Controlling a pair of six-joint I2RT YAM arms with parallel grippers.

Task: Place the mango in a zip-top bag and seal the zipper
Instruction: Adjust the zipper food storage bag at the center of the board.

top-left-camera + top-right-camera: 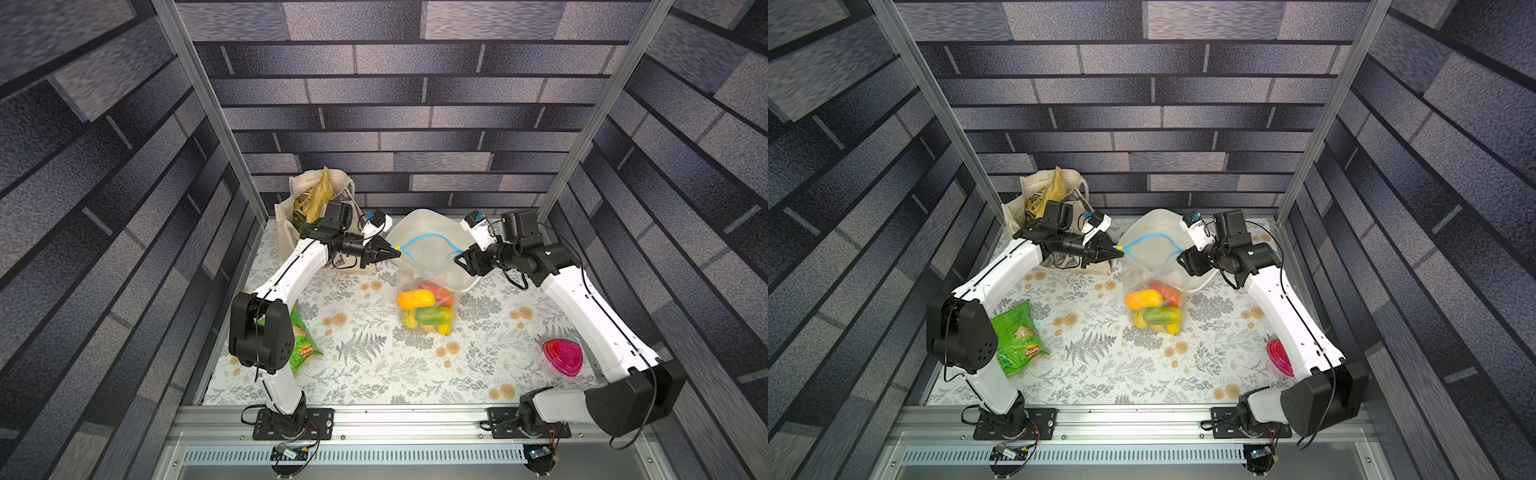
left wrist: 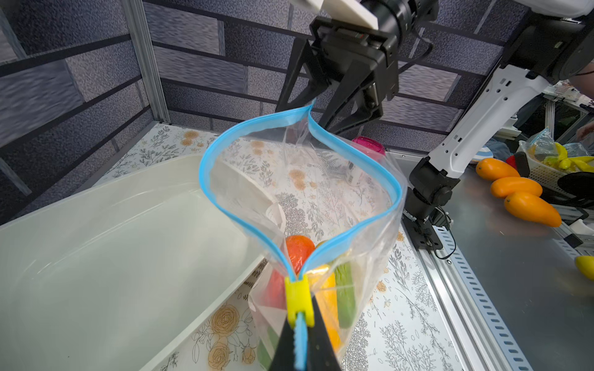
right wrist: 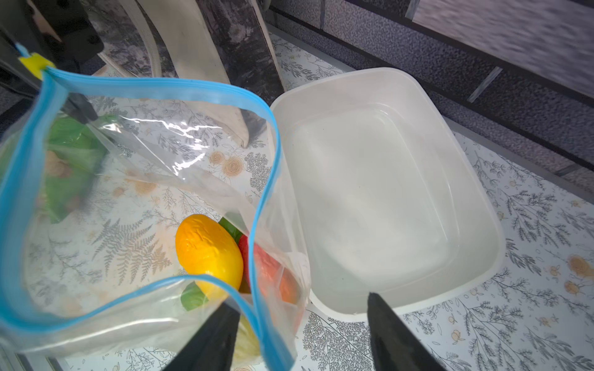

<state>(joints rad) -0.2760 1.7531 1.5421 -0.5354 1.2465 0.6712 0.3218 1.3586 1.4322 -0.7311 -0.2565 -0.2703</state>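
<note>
The clear zip-top bag (image 1: 428, 286) stands between my two arms, its mouth gaping wide in both top views. Several mangoes (image 1: 415, 298), orange, green and red, lie in its bottom; an orange one (image 3: 209, 247) shows in the right wrist view. The blue zipper (image 2: 205, 183) loops open, and its yellow slider (image 2: 299, 297) sits at the left end. My left gripper (image 2: 300, 350) is shut on the strip's end just behind the slider. My right gripper (image 3: 303, 302) is open, with the far end of the zipper (image 3: 257, 289) loose between its jaws, beside one finger.
A white plastic tub (image 1: 440, 224) stands right behind the bag. A beige tote (image 1: 291, 208) is at the back left, a green crisp packet (image 1: 303, 345) lies by the left arm, and a pink container (image 1: 563, 357) sits front right. More mangoes (image 2: 514, 188) lie beyond the mat.
</note>
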